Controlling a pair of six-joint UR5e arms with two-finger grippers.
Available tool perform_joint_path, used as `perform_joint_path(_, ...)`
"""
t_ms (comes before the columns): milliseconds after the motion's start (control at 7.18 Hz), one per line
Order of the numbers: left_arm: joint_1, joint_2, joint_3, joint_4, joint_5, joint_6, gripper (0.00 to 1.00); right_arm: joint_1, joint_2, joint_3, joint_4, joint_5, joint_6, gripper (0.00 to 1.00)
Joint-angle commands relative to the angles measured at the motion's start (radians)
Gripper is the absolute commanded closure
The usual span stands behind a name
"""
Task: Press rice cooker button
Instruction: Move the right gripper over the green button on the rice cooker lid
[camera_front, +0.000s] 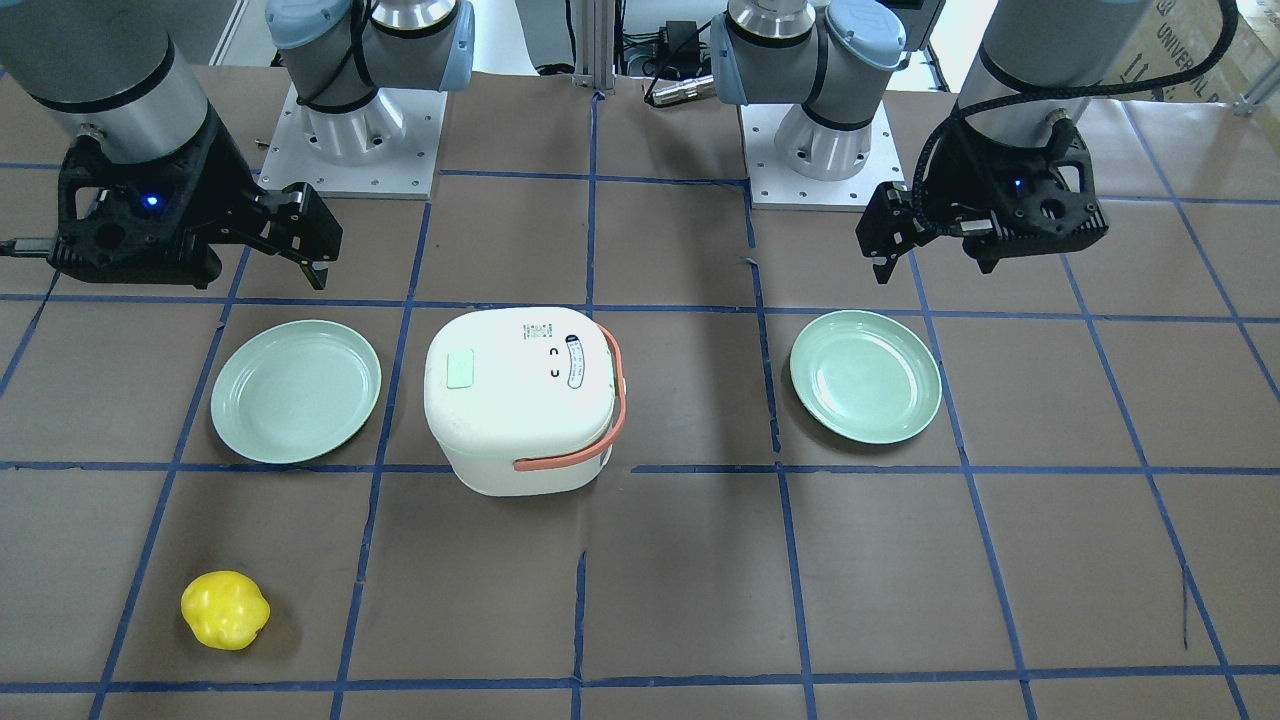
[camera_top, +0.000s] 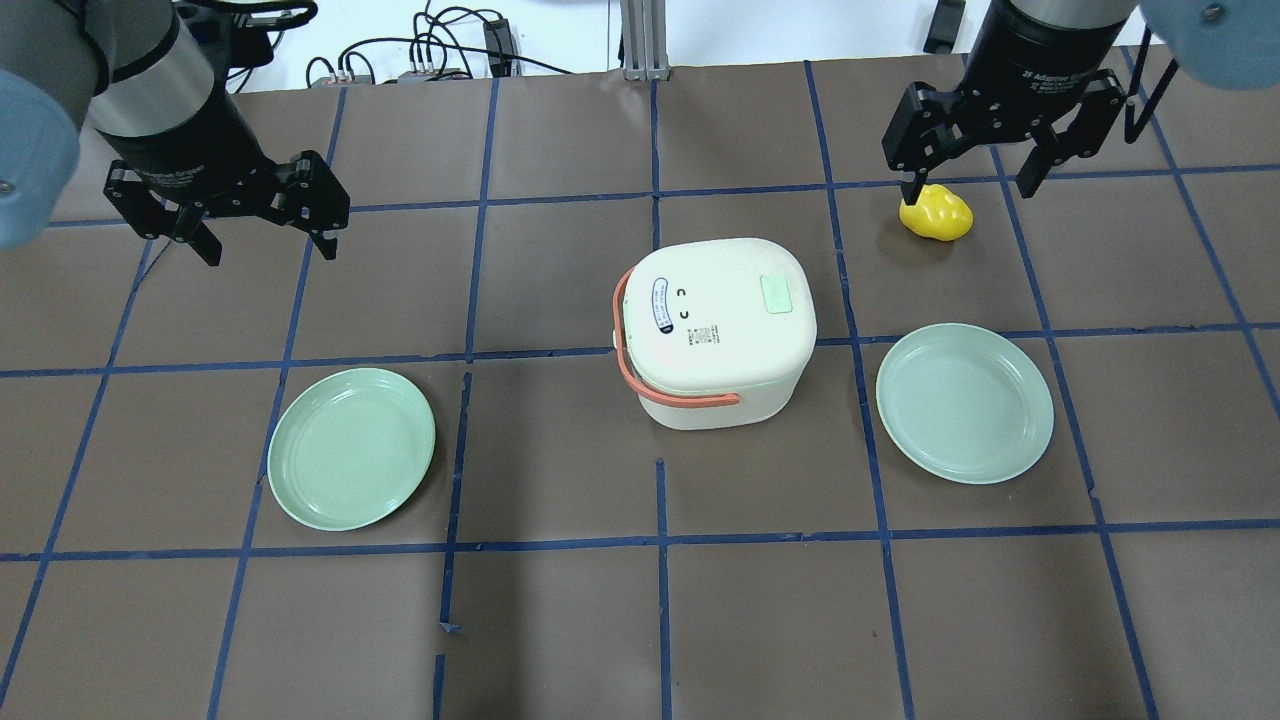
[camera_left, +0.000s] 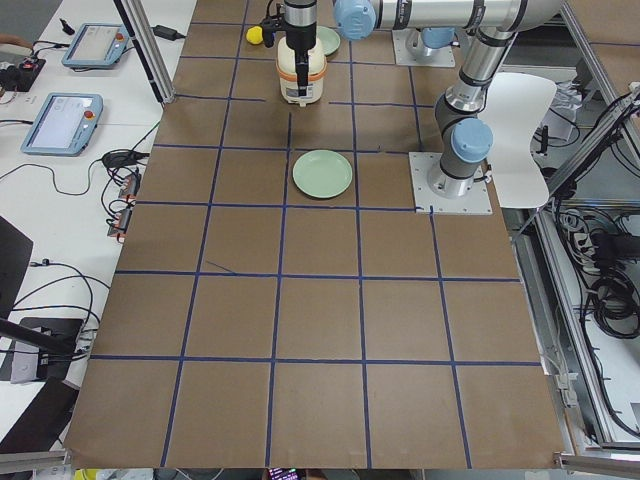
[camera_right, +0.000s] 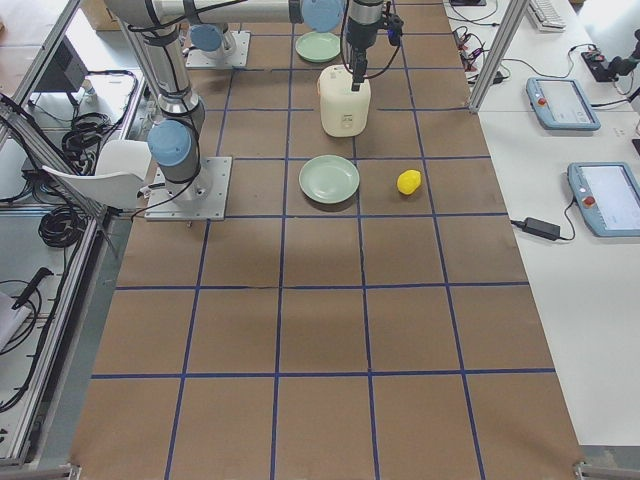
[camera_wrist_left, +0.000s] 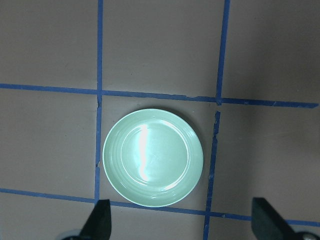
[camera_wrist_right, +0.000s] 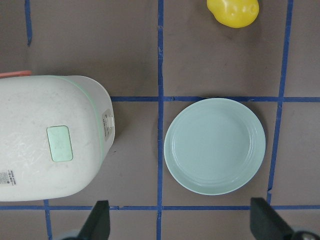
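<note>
The white rice cooker (camera_top: 715, 330) with an orange handle stands at the middle of the table, lid closed. A pale green rectangular button (camera_top: 775, 293) sits on its lid, toward my right side; it also shows in the right wrist view (camera_wrist_right: 60, 143) and the front view (camera_front: 461, 368). My right gripper (camera_top: 970, 188) is open and empty, high above the table, beyond and to the right of the cooker. My left gripper (camera_top: 268, 240) is open and empty, far to the cooker's left. In the right wrist view the open gripper (camera_wrist_right: 180, 220) hovers between cooker (camera_wrist_right: 45, 140) and plate.
A green plate (camera_top: 352, 447) lies left of the cooker, under my left gripper (camera_wrist_left: 182, 220). A second green plate (camera_top: 965, 402) lies to the right. A yellow pepper-like object (camera_top: 936, 213) lies on the table beyond the second plate. Blue tape lines grid the brown table.
</note>
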Motion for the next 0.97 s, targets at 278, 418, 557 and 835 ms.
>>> perform_joint_path(278,0.0,0.0,0.0,0.0,0.0,0.0,0.0,0.022,0.022,-0.015,-0.042,0.058,0.06,0.01)
perform_joint_path(418,0.0,0.0,0.0,0.0,0.0,0.0,0.0,0.053,0.05,-0.016,-0.059,0.098,0.141,0.12)
perform_joint_path(557,0.0,0.0,0.0,0.0,0.0,0.0,0.0,0.108,0.073,-0.015,-0.105,0.108,0.163,0.28)
perform_joint_path(835,0.0,0.0,0.0,0.0,0.0,0.0,0.0,0.147,0.114,0.003,-0.119,0.166,0.166,0.69)
